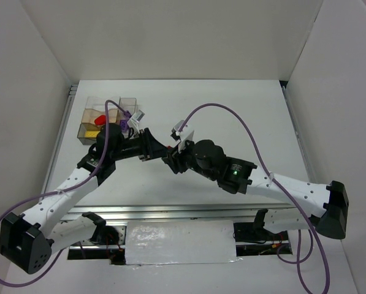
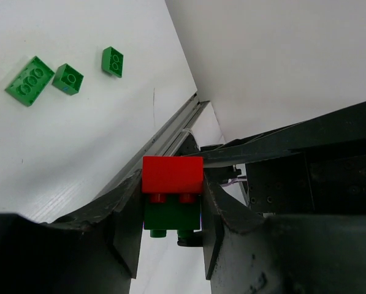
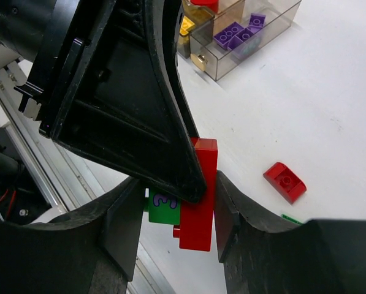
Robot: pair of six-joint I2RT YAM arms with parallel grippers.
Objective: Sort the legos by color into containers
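Both grippers meet above the table's middle. My left gripper (image 1: pixel 157 151) is shut on a red brick (image 2: pixel 172 175) stacked on a green brick (image 2: pixel 172 215), held in the air. My right gripper (image 1: pixel 173 160) closes on the same pair from the other side: its pads (image 3: pixel 227 208) flank the red brick (image 3: pixel 199 202) and the green brick (image 3: pixel 164 207), which has a purple mark. The clear divided container (image 1: pixel 89 105) stands at the far left and holds red, yellow and purple bricks (image 3: pixel 235 33). A loose red rounded brick (image 3: pixel 285 182) and three green bricks (image 2: pixel 29 79) lie on the table.
White walls close in the table on the left, back and right. A metal rail (image 1: pixel 170 211) runs along the near edge. Purple cables (image 1: pixel 232 113) loop over both arms. The loose bricks on the table are hidden under the arms in the top view.
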